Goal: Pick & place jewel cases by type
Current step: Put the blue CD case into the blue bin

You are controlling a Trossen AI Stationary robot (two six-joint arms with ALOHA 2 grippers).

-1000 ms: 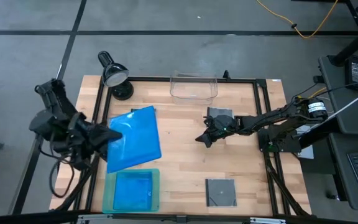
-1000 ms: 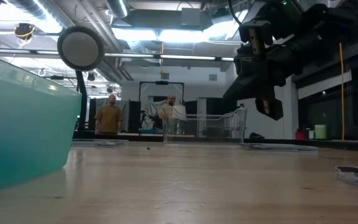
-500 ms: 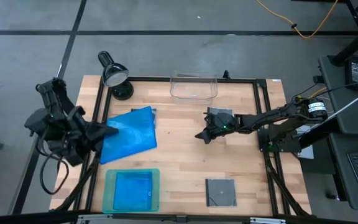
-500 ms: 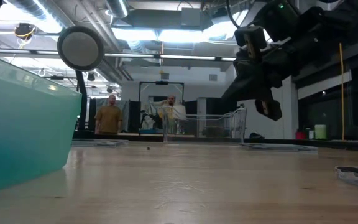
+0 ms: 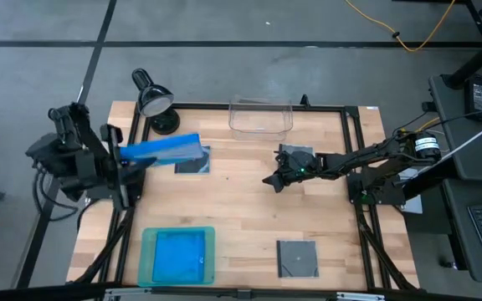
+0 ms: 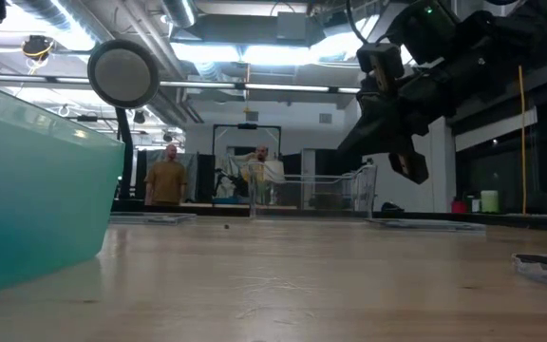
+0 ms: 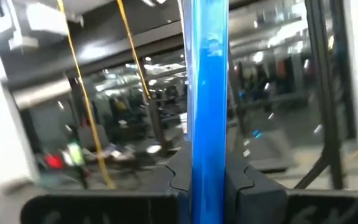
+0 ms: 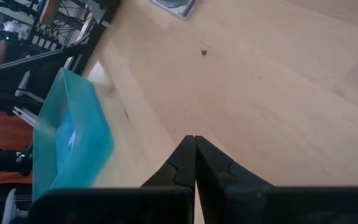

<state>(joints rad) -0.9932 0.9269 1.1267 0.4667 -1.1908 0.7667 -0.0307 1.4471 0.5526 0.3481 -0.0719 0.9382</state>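
At left of the high view, the left gripper (image 5: 124, 159) clamps a blue jewel case (image 5: 159, 150) (seemingly edge-on); right gripper (image 5: 272, 181), centre, fingers together, empty.

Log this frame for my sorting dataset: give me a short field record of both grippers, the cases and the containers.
left gripper: shut on blue jewel case, held edge-up above the table's left rear
right gripper: shut, empty, above table centre-right
dark grey jewel cases: one at front right, one beside the right arm, one partly under the held case
teal tray: front left, blue case inside
clear bin: rear centre, looks empty
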